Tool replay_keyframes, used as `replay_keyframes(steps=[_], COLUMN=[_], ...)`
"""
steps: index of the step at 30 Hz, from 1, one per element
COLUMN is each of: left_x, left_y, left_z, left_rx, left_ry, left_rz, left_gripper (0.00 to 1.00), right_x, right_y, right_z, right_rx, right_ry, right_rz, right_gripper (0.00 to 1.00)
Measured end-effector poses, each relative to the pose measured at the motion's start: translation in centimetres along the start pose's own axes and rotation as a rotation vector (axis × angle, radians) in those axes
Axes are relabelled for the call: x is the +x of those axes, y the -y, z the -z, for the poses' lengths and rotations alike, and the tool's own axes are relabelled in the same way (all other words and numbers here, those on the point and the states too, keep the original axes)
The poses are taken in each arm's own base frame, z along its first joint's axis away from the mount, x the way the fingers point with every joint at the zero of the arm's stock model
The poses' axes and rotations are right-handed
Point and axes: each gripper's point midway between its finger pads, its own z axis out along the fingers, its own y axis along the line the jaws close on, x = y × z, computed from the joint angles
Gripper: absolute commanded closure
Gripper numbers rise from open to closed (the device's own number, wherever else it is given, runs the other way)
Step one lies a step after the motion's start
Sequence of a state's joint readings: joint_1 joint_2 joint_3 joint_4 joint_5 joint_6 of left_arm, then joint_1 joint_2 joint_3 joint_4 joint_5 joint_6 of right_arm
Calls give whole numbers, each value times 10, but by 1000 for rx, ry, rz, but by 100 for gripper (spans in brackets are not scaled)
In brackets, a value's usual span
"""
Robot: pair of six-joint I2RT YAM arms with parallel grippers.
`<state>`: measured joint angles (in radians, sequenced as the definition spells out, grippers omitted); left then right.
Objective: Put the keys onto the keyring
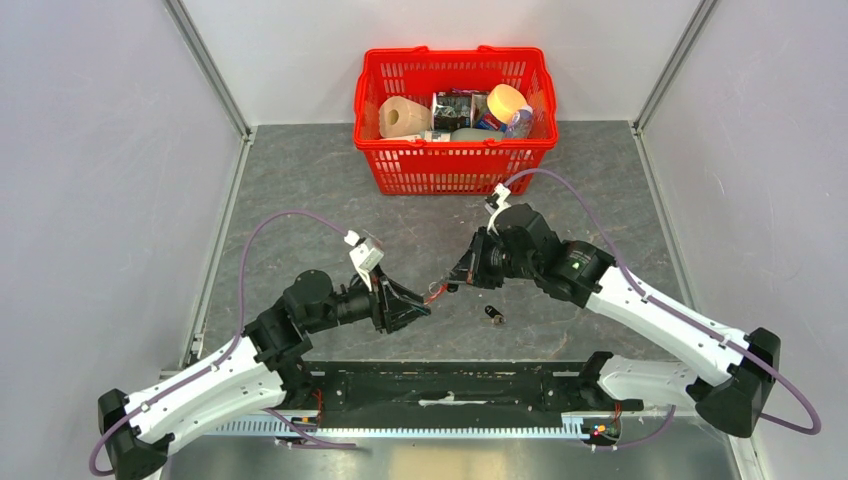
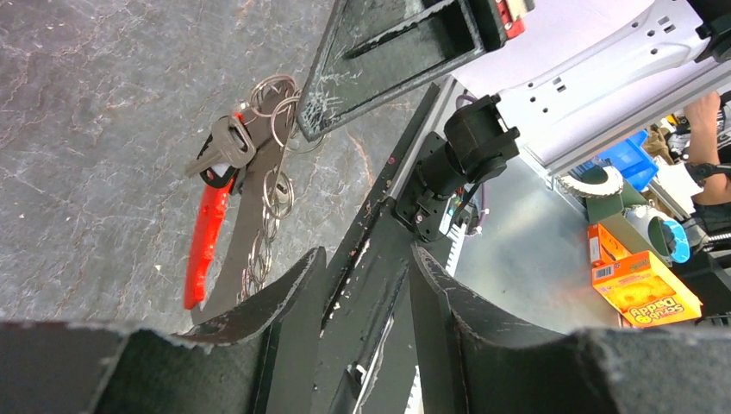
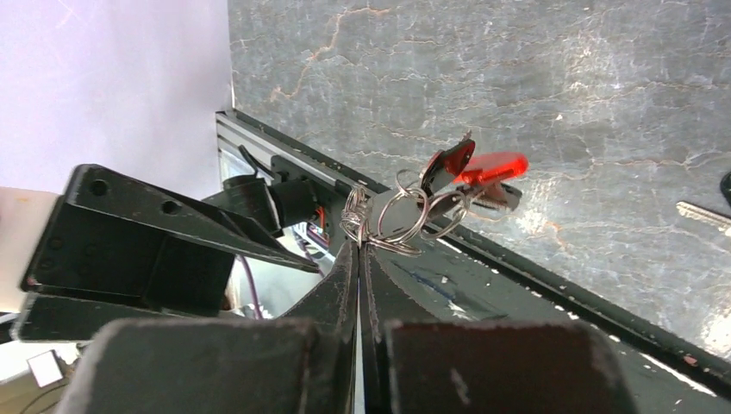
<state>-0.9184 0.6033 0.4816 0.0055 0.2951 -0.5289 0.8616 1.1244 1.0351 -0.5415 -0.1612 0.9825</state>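
Red-strapped keyring [image 3: 487, 166] pinched in the right hand [image 3: 358, 246], offered to the empty, parted left hand [image 2: 366, 254]; key [image 1: 494, 316] waits on desk [image 1: 300, 190].

Basket [image 1: 450, 170] blocks the far side; loose key [image 1: 494, 316] on open tabletop [image 1: 320, 180]

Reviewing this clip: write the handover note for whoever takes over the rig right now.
Grippers: the left gripper is open and empty, pointing toward the keyring. The right gripper is shut on the keyring's metal rings, with the red strap hanging free.
Things: the key lies loose on the table, just on the near side of the right gripper.
Done: keyring gripped.
Left: pick up the key and thread it onto a ring.
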Motion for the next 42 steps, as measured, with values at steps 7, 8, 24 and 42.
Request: replay_keyframes(steps=[7, 8, 24, 42], left_x=[-3, -5, -44, -44], left_y=[5, 7, 21, 9], left_z=[-1, -1, -3, 9], left_rx=[19, 24, 14, -60], left_ry=[-5, -1, 51, 58], left_rz=[6, 5, -65, -114], left_gripper=[53, 52, 41, 41], right_x=[-8, -9, -10, -4], right_y=[-19, -22, -16, -31], right_z=[12, 11, -27, -25], right_rx=[12, 19, 228, 181], right_ry=[14, 14, -48, -114], right_rz=[-83, -94, -277, -241], right_gripper=[100, 100, 100, 100])
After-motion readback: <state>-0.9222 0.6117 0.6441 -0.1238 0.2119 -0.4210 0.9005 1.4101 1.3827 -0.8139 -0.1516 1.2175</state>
